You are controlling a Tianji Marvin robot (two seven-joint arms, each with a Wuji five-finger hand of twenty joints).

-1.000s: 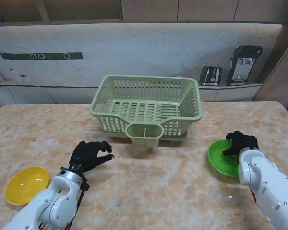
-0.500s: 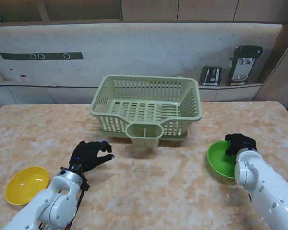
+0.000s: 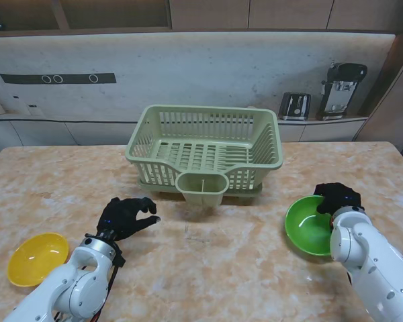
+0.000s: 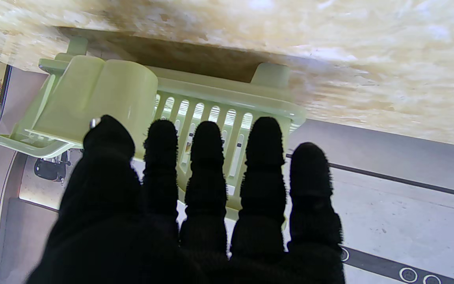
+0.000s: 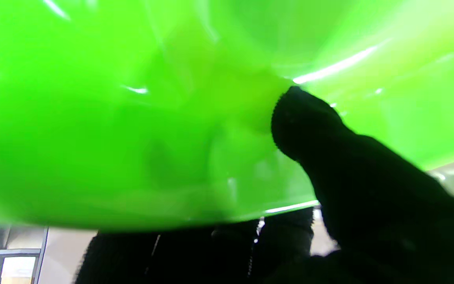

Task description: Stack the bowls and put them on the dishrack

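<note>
A green bowl (image 3: 309, 225) is at the right of the table, tilted, with my right hand (image 3: 337, 198) shut on its far right rim. In the right wrist view the green bowl (image 5: 140, 118) fills the picture, the thumb (image 5: 329, 146) inside it and other fingers under the rim. A yellow bowl (image 3: 37, 258) rests on the table at the near left. My left hand (image 3: 125, 217) hovers open between the yellow bowl and the dishrack, holding nothing. The pale green dishrack (image 3: 205, 151) stands at the middle back. In the left wrist view the fingers (image 4: 207, 165) point at the dishrack (image 4: 124, 98).
A cutlery cup (image 3: 201, 188) juts from the dishrack's near side. The marble table (image 3: 208, 268) runs between the two bowls. Behind the table a counter holds a toaster (image 3: 295, 105) and a coffee machine (image 3: 343, 87).
My right hand has closed on the green bowl, tipped it and drawn it slightly to the left off the table. The left arm and the yellow bowl have not moved.
</note>
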